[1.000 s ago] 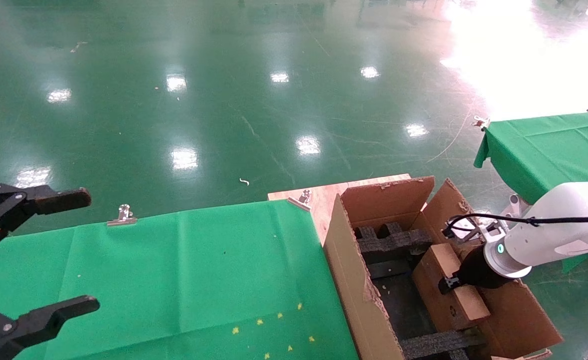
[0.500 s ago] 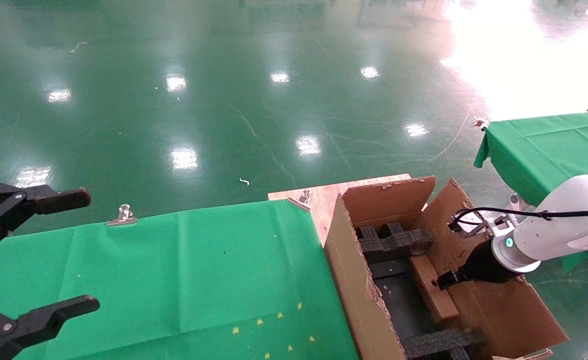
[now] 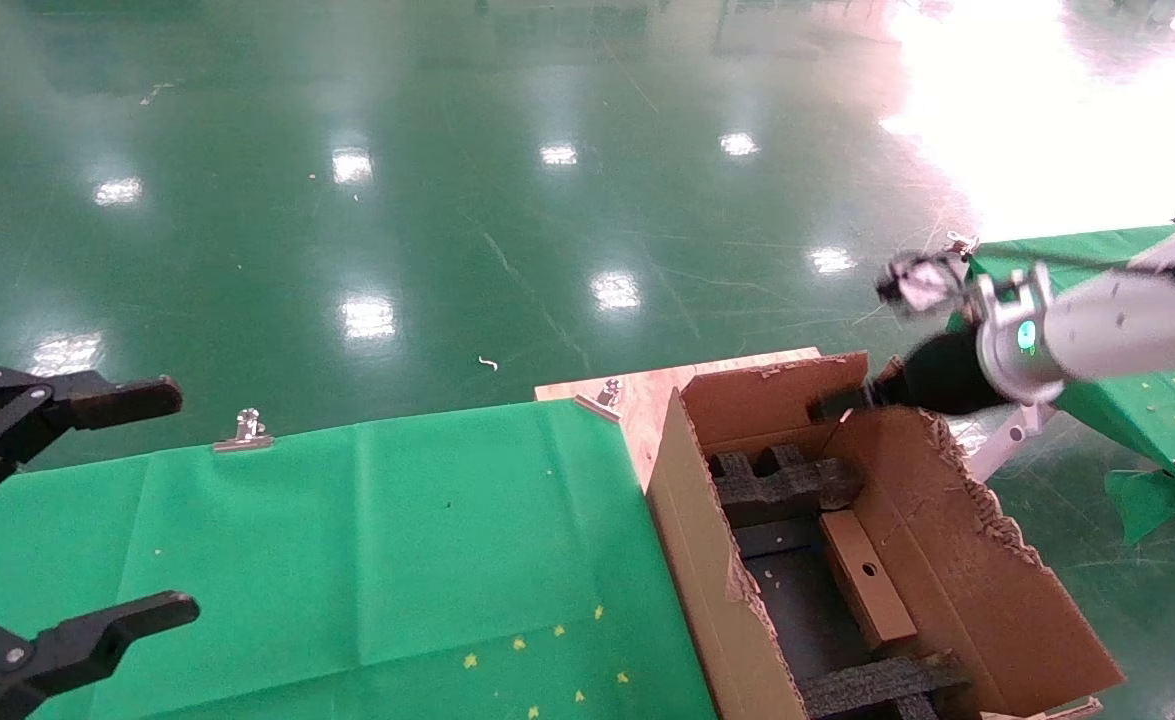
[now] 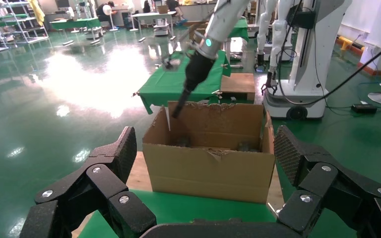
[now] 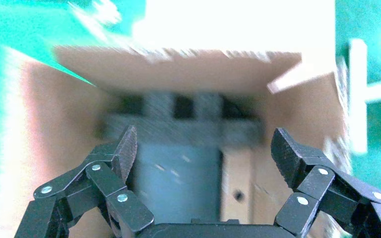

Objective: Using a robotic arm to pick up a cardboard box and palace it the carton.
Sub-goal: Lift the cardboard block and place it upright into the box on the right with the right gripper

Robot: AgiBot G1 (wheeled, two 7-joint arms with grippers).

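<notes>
Cardboard box [image 3: 865, 577] lies inside the carton [image 3: 707, 560], down on the dark floor of it, along the right-hand wall, between the black foam insert [image 3: 782, 485] at the far end and a second foam insert [image 3: 872, 685] at the near end. Round hole faces up. Judged: inserts act as end stops, so the box sits in the slot between them and should not slide lengthwise. Placement appears done.

Right pincer [image 3: 832, 405] hangs above the carton's far flap, clear of the box, nothing between its fingers. Right wrist view confirms: fingers [image 5: 124, 148] spread wide apart, empty, looking straight down into the carton w/ box beneath and well apart. White robotic arm [image 3: 1117, 320] reaches in from the right over the second green-clothed tabletop [image 3: 1097, 275].

Left pincer [image 3: 67, 520] is parked at the near-left corner over the green-clothed tabletop [image 3: 347, 550], released, fingers apart, holding nothing. Left wrist view faces the carton from the side; no part in the work.

Carton stands just beside the tabletop's right edge, flaps open and ragged; right flap splayed outward, prob. to leave approach room for the arm. Cloth held by binder clips [image 3: 245, 430] at the far edge.

Risk, judged: low. Torn flap edges could snag the wrist cable.
</notes>
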